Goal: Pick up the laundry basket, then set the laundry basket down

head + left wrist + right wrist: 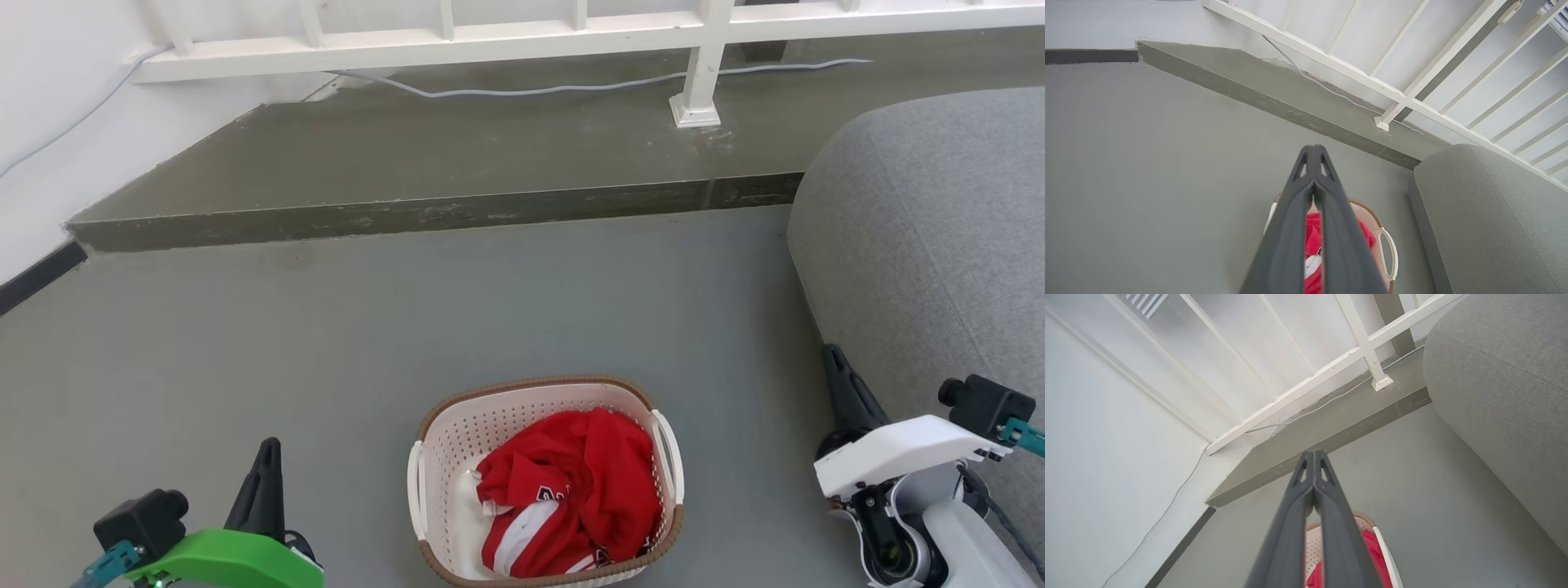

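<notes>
The left gripper [266,456] hangs to the left of the laundry basket [531,382], fingers pressed together. The right gripper [836,366] hangs to its right, fingers pressed together too.

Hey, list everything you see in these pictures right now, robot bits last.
basket: one, cream with a brown rim, on the floor between the grippers.
clothing: one bundle, red and white, in the basket.
sofa: one, grey, right of the basket.
floor: grey, under the basket.
step: one, dark grey-green, beyond the floor.
railing: one, white, standing on the step.
cable: one, pale grey, lying along the step.
left gripper: one, green body, dark fingers shut, left of the basket.
right gripper: one, white body, dark fingers shut, beside the sofa.
</notes>
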